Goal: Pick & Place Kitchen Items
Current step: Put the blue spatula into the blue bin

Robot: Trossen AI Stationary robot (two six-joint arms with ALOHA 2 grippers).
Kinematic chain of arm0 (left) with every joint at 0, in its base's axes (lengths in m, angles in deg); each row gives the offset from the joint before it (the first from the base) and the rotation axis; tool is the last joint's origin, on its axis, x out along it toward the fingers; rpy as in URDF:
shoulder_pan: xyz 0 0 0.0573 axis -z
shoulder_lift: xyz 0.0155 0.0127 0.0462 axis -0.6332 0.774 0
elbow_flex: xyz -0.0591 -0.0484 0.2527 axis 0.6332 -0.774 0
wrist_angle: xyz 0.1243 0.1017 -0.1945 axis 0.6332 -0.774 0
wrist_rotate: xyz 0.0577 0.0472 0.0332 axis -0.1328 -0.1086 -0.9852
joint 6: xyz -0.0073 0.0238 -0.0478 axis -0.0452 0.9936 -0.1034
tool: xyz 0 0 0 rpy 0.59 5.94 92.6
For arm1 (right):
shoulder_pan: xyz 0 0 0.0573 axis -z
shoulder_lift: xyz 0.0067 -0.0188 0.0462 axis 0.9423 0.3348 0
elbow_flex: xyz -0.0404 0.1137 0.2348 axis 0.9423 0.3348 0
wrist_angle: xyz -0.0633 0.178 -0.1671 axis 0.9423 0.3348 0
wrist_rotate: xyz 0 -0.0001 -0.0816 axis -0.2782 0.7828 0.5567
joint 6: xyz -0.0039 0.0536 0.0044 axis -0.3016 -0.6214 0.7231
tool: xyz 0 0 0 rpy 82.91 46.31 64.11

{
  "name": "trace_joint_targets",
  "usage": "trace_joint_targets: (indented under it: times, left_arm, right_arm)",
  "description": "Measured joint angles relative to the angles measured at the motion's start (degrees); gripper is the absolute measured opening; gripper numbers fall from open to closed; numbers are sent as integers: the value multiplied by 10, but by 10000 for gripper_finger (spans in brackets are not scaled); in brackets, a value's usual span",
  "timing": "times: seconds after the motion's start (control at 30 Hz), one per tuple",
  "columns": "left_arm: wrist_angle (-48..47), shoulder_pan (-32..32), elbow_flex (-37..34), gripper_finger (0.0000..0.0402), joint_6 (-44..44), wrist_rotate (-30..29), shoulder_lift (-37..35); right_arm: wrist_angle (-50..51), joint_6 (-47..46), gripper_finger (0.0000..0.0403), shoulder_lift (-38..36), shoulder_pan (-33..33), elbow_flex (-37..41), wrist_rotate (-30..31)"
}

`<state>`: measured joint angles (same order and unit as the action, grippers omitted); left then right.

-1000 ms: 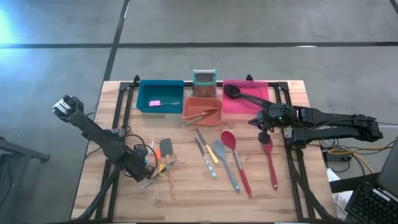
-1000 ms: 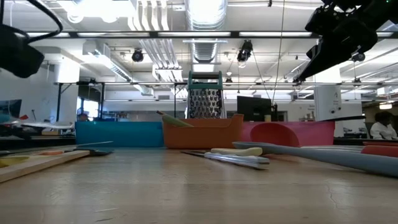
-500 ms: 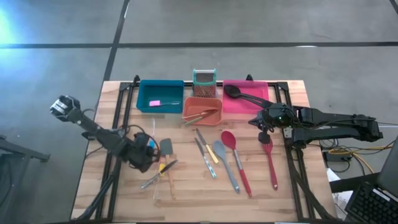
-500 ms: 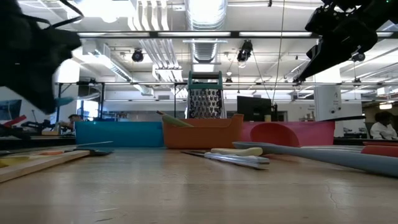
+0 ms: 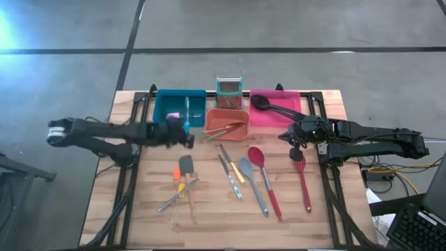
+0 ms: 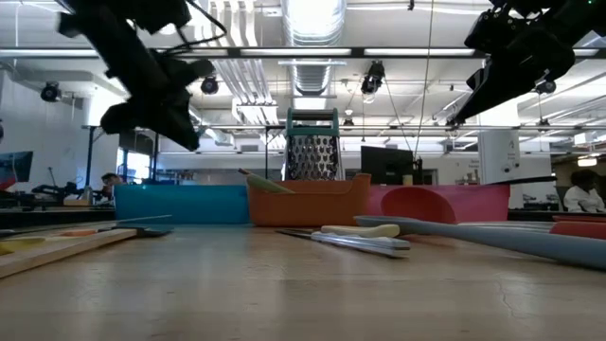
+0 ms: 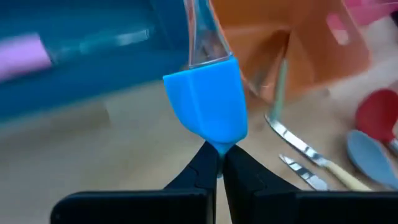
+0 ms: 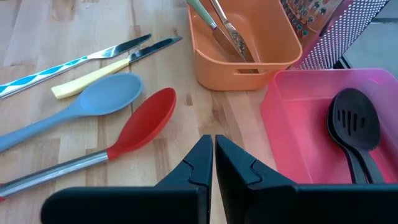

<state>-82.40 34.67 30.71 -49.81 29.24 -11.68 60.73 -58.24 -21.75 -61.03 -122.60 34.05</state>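
Change: As the left gripper swung from the table's front-left area up to the blue bin near the back edge, it carried a blue-headed tool.
Left jaws: pinched closed on the tool's blue head, its clear handle pointing out over the bin.
Meaning: one item looked ready for dropping into the bin; many utensils were not yet sorted.
Right gripper: closed, empty, unmoved near the pink bin.
Materials: glossy plastic bins, rectangular; matte red spoon and grey spoon, smooth oval bowls; thin metal cutlery; black slotted spoon; wood-grain table.
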Motion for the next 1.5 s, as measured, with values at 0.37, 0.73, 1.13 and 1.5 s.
trace_joint_targets:
  times: [0.37,0.73,1.13,1.5]
  left_arm:
    - [-139,-335,78,13,447,170,0]
    - [-259,-408,154,13,792,135,59]
    - [-317,-408,252,13,968,19,231]
    - [-288,-407,265,13,1042,16,328]
  right_arm:
    - [0,0,13,0,0,0,0]
    - [0,0,13,0,0,0,0]
    - [0,0,13,0,0,0,0]
    - [0,0,13,0,0,0,0]
